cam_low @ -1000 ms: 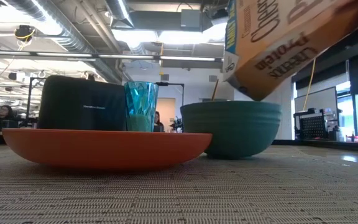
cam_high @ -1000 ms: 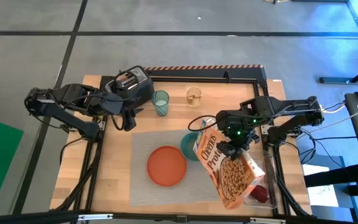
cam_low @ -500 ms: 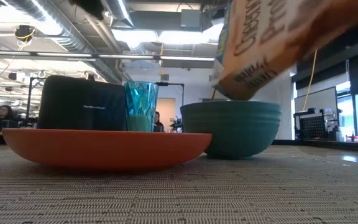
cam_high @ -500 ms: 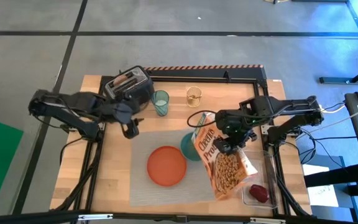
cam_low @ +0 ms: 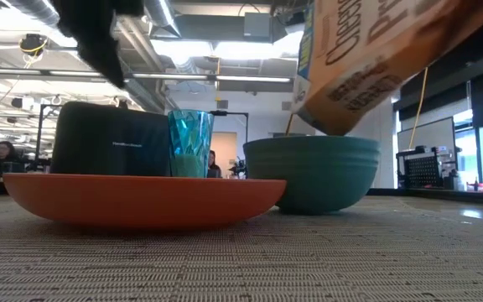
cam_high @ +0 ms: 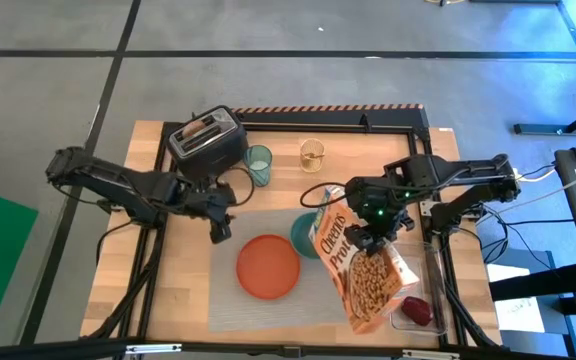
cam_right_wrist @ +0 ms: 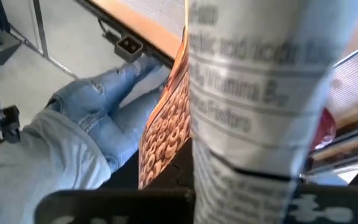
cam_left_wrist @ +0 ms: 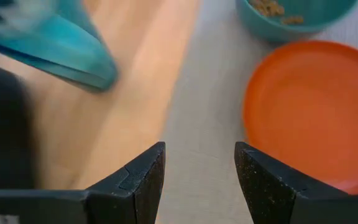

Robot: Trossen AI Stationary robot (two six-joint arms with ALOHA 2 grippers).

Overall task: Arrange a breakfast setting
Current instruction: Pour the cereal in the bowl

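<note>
Cereal box [cam_high: 360, 268] clamped in the right gripper [cam_high: 372, 236], tilted mouth-down over the teal bowl [cam_high: 303, 235] so cereal can pour in. Left gripper [cam_high: 220, 228], fingers spread and empty, hovers at the grey placemat [cam_high: 236, 300] edge beside the orange plate [cam_high: 268, 266].

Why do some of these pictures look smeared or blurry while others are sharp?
Left wrist view: the teal tumbler is streaked with motion blur, while the orange plate is only soft. Right wrist view: the cereal box looms at the lens, too close to focus. Low view: the placemat weave is crisp and ceiling lights glare. High view: evenly lit and sharp.
</note>
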